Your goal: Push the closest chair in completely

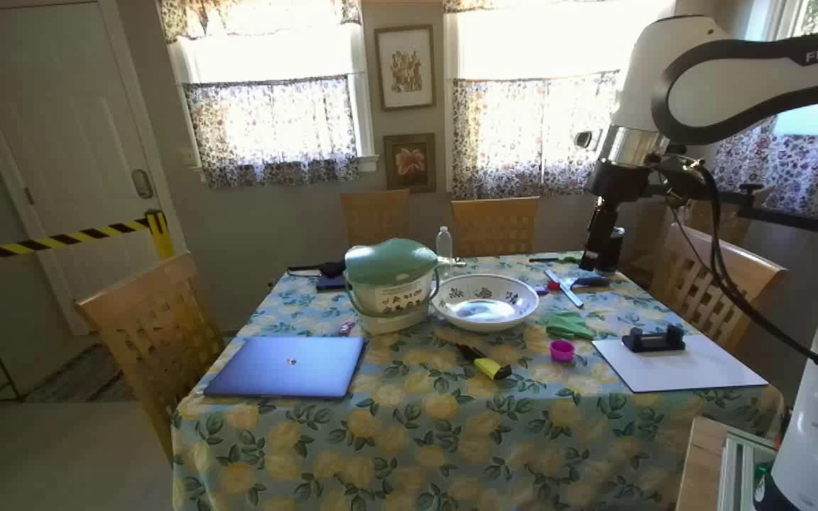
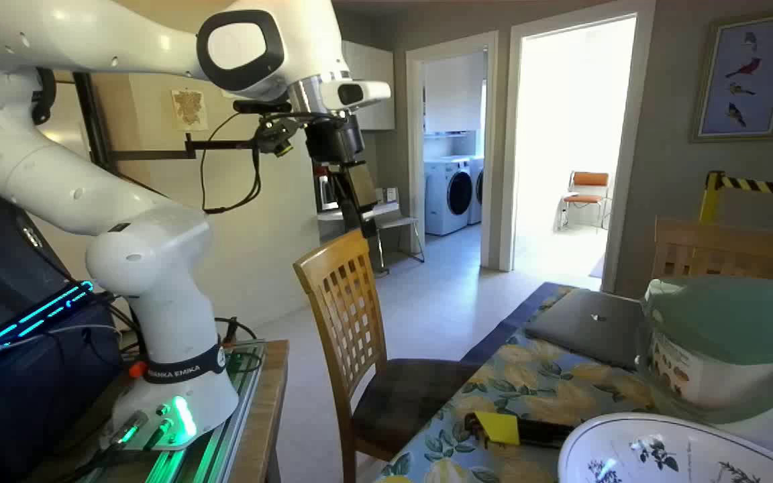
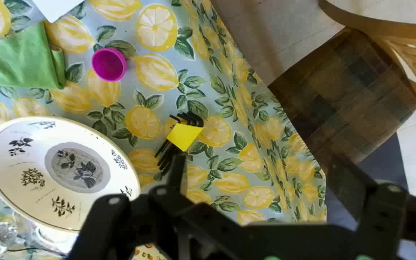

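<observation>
The closest chair [image 2: 403, 402] is wooden, with a lattice back and a dark seat. It stands upright at the table's edge beside the robot base, its seat front against the cloth and its back away from the table. In the wrist view its plaid seat [image 3: 345, 90] is at the upper right; its back is partly cut off. This chair is out of frame in the table-wide exterior view. My gripper [image 2: 359, 218] is open and empty in the air. Its fingers in the wrist view [image 3: 260, 164] straddle the tablecloth edge, apart from the chair. It also shows at the right [image 1: 598, 264].
The lemon-print table [image 1: 423, 433] bears a laptop [image 1: 288, 365], a green-lidded bucket [image 1: 391, 284], a bowl [image 1: 486, 301], hex keys [image 3: 184, 135], a pink cup [image 3: 108, 64] and a green cloth [image 3: 24, 57]. Another chair [image 1: 721, 277] stands at the right end. The robot base [image 2: 175, 402] is near the closest chair.
</observation>
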You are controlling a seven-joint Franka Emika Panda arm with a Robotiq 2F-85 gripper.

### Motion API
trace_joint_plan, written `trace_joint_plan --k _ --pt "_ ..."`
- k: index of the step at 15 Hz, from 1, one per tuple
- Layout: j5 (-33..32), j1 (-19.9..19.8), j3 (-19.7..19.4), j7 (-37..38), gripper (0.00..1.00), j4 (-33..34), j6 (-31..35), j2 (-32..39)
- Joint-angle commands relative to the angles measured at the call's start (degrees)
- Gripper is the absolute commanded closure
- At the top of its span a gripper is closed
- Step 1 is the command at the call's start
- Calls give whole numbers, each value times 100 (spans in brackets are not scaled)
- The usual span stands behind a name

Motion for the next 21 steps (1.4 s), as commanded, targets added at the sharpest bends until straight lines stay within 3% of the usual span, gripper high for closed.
trace_joint_plan --k 1,10,14,16,20,21 --pt "-17 29 -18 20 0 16 -21 0" --pt "21 101 59 28 0 -9 -36 -66" --pt "71 790 955 110 0 -349 -51 -769" --pt "175 1334 1501 272 0 -428 7 -915" --pt "538 2390 2509 879 0 -426 424 -774" --pt "603 2640 2741 1014 0 -481 791 -684"
